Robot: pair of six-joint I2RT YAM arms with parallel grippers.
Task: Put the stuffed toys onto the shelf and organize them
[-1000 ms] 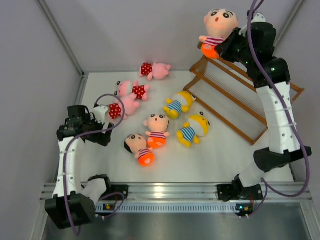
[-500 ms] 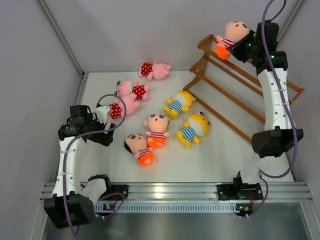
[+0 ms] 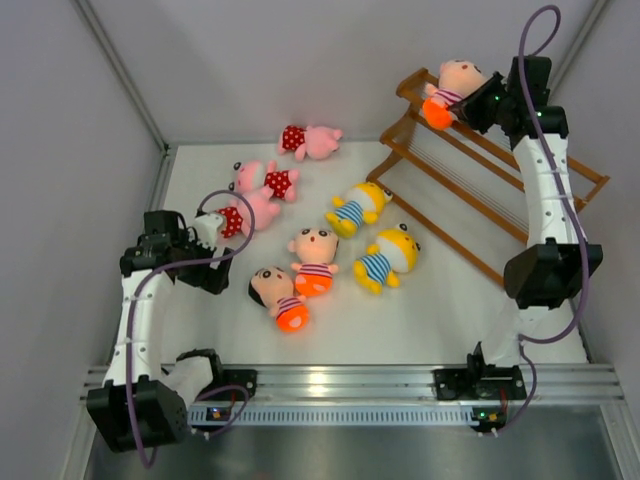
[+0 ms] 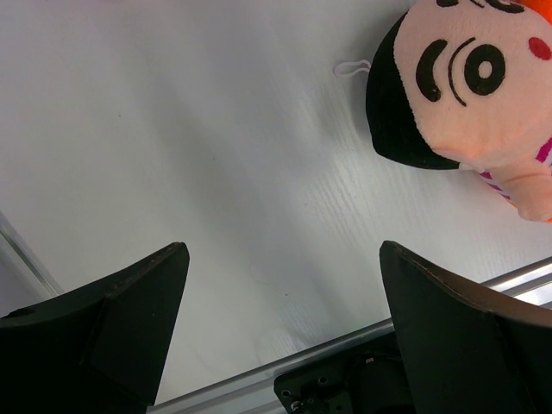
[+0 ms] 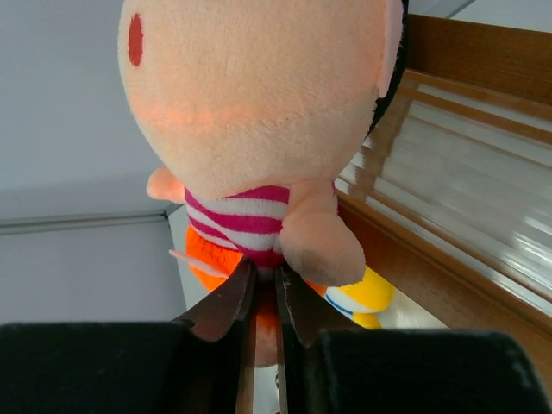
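Pinching a peach-headed doll [image 3: 455, 80] over the shelf [image 3: 412, 84]'s top rail at the tabletop [image 3: 430, 310]'s far right corner, the right pincer [image 5: 263, 293], releasing here, might tip it off.

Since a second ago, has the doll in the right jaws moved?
Yes: the peach-headed doll has shifted right and down toward the shelf's top rail.
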